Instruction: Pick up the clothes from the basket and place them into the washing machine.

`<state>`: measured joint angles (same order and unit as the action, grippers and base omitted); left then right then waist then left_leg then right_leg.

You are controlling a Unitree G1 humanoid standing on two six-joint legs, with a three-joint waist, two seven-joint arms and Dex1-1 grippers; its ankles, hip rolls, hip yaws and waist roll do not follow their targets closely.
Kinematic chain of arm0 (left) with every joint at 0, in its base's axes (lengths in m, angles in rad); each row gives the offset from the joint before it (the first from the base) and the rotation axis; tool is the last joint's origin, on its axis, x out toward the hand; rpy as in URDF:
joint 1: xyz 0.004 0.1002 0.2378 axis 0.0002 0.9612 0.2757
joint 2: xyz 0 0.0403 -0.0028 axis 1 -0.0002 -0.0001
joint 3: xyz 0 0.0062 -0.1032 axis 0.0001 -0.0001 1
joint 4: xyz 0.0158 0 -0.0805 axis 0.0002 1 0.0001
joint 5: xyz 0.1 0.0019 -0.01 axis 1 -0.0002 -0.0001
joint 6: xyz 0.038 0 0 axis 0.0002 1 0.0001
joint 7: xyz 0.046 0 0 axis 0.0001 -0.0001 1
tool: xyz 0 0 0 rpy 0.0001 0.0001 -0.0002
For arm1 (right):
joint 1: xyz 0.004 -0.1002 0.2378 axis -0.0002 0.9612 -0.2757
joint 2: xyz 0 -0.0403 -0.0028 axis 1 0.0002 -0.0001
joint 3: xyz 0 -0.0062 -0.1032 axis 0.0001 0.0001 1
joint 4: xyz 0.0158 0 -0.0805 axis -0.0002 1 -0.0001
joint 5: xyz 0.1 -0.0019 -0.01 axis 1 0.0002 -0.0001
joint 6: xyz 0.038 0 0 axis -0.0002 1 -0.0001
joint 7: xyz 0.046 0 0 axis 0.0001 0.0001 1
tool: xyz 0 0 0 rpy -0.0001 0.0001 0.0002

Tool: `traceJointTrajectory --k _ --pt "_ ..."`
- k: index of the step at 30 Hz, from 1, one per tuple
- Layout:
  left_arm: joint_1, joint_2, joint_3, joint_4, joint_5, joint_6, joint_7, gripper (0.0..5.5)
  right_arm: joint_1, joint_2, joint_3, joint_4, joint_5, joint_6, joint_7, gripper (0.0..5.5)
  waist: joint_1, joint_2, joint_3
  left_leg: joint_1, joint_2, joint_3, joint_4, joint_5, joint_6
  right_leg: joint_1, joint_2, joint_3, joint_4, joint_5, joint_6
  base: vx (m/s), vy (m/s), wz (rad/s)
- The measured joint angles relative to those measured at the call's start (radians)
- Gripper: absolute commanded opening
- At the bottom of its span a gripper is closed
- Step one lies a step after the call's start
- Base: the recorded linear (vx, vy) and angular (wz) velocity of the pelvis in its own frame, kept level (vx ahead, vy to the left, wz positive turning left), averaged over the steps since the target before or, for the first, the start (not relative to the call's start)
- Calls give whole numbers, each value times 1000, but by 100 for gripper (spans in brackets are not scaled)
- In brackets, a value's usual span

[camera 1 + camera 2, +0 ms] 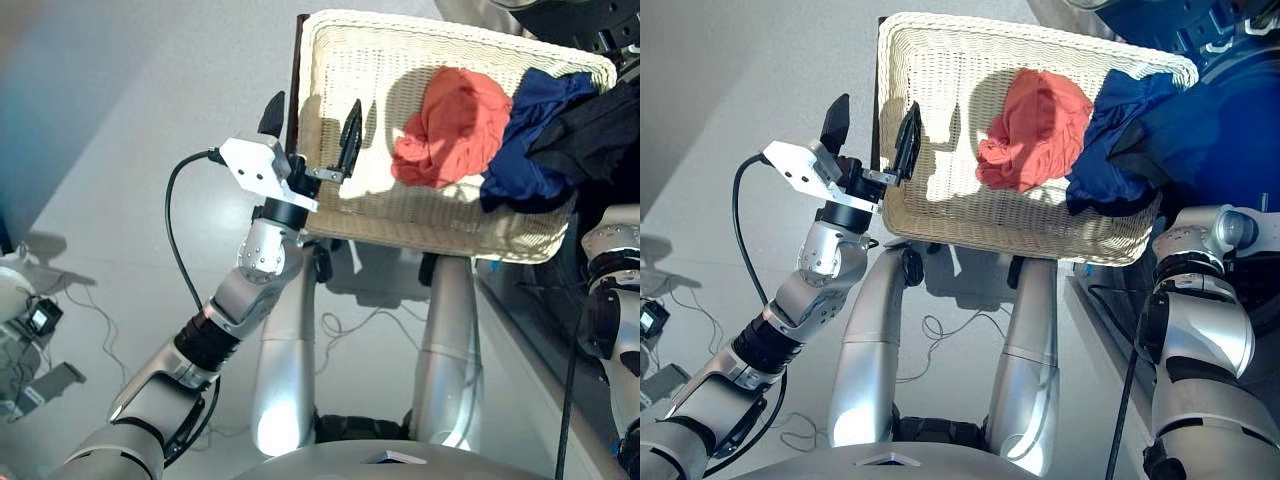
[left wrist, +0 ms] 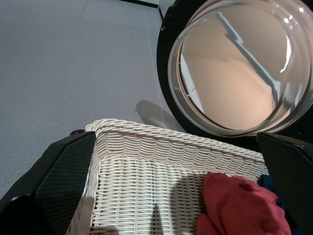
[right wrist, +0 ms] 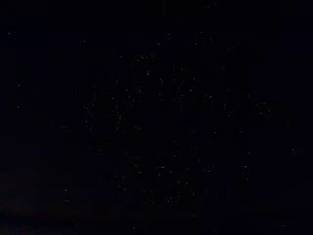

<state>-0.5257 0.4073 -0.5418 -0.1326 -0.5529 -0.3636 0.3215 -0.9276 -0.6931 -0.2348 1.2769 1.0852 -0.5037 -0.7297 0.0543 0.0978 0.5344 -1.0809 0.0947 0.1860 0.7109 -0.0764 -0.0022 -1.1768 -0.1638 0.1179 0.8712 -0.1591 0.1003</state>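
The cream-white basket [image 1: 420,225] stands in front of me. A coral-red garment [image 1: 455,125] lies bunched in its middle, with a navy blue one [image 1: 530,150] to the right of it. The black garment [image 1: 590,130] hangs over the basket's right rim. My left gripper [image 1: 312,125] is open and straddles the left rim, one finger outside and one inside, holding nothing. My right arm [image 1: 610,250] reaches into the washing machine's drum, which hides the gripper; the right wrist view is fully dark. The washing machine's round glass door [image 2: 239,68] stands beyond the basket.
A black cable [image 1: 185,250] loops from my left wrist over the grey floor. A dark upright post [image 1: 297,70] runs along the basket's left rim. Small equipment and wires [image 1: 40,320] lie on the floor at far left.
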Motion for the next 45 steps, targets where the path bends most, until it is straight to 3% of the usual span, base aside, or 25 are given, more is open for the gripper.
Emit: traceJointTrajectory --k 5,6,8,13,16,19,23,26,29,36,40,45 --pt "-7 1 11 -1 -5 0 3 550 -17 -25 -43 7 101 -6 -2 0 -1 6 0 -9 7 11 9 -6 2 -12 6 9 0 1 1 0 0 0" --pt "-7 2 12 -1 -5 0 4 550 -16 -31 -43 8 112 -6 -2 67 -2 6 0 -9 7 12 9 -6 1 -13 7 10 -1 1 2 0 0 0" --pt "-13 3 16 -2 -8 0 6 550 -16 -37 -44 9 121 -6 -1 550 -4 6 0 -9 8 12 9 -8 1 -13 10 12 -2 2 2 0 0 0" --pt "-17 2 18 -4 -20 0 22 550 -13 -24 -26 8 139 -6 13 550 -6 6 0 -1 11 12 10 -9 0 -7 16 18 -6 7 6 0 0 0" --pt "-12 -8 21 -4 -22 1 28 550 23 52 60 -50 137 -3 90 550 -24 5 0 17 21 12 7 -12 3 18 25 15 -26 16 3 0 0 0" --pt "12 -37 74 -14 -17 0 36 550 184 160 265 -336 -31 4 170 550 -56 2 0 35 27 12 -14 -13 4 37 33 15 -46 23 2 0 0 0" --pt "47 -59 101 -19 -9 -1 37 550 328 317 356 -571 -185 2 205 550 -91 -1 1 56 28 11 -37 -10 0 51 38 14 -60 26 -2 0 0 0" --pt "61 -82 108 -13 12 -2 40 550 408 359 418 -713 -293 4 214 550 -111 -13 0 73 27 10 -69 0 -6 67 41 6 -89 34 -6 0 0 0" --pt "63 -96 108 44 25 -1 44 550 453 375 478 -822 -424 2 229 550 -130 -49 0 104 29 10 -104 8 -14 90 46 4 -113 42 -6 0 0 0" --pt "-2 -151 67 301 67 8 48 550 464 313 551 -1127 -702 45 240 550 -155 -76 -1 165 28 13 -199 42 -30 141 51 -10 -190 62 -15 0 0 0" --pt "-87 -158 35 399 102 36 58 550 430 299 591 -1219 -828 87 236 550 -173 -90 0 176 29 15 -212 45 -35 147 54 -9 -196 63 -17 0 0 0" --pt "-186 -157 28 486 134 45 68 550 376 291 673 -1277 -907 128 250 550 -183 -111 -1 194 42 37 -217 44 -36 152 70 9 -208 72 -20 0 0 0"
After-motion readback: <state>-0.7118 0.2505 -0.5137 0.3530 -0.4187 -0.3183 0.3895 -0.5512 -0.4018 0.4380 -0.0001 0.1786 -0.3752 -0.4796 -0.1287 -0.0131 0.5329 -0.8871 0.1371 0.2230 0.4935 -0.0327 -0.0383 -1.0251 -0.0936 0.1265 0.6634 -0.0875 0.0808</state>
